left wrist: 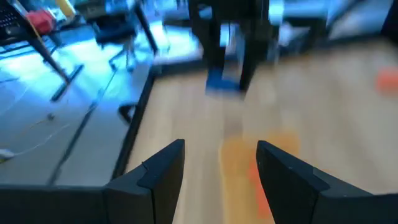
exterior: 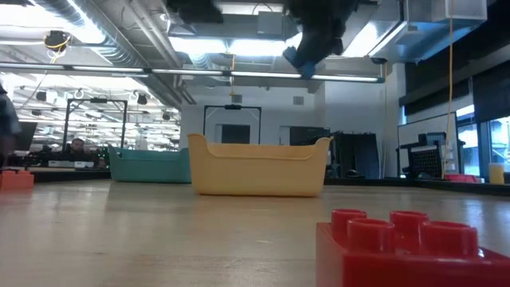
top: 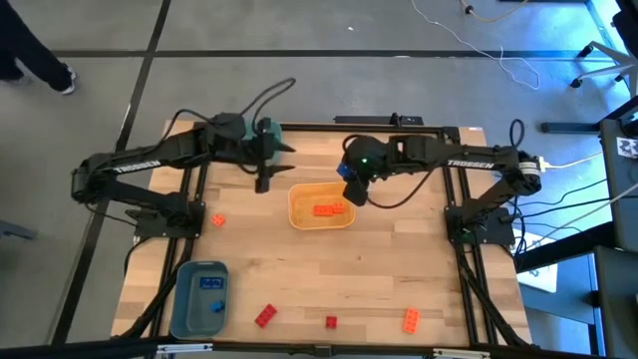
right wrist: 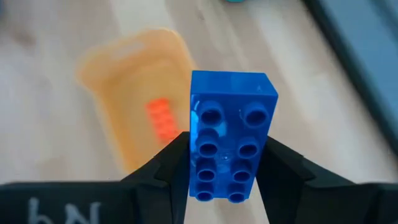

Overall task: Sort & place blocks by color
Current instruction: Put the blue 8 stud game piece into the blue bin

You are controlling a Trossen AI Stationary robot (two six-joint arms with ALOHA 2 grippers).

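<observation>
From above, the right gripper (top: 352,189) hangs just beside the yellow-orange bin (top: 321,206), which holds orange blocks (top: 328,209); the left gripper (top: 265,178) is high above the wooden surface (top: 379,269) at its far side. A blue bin (top: 199,296) sits at the near left corner, with loose red blocks (top: 265,316) and an orange one along the near edge. At table height, a red block (exterior: 410,247) fills the foreground. The left wrist view shows its jaws released, empty. The right wrist view shows jaws clenched on a blue block (right wrist: 231,144).
</observation>
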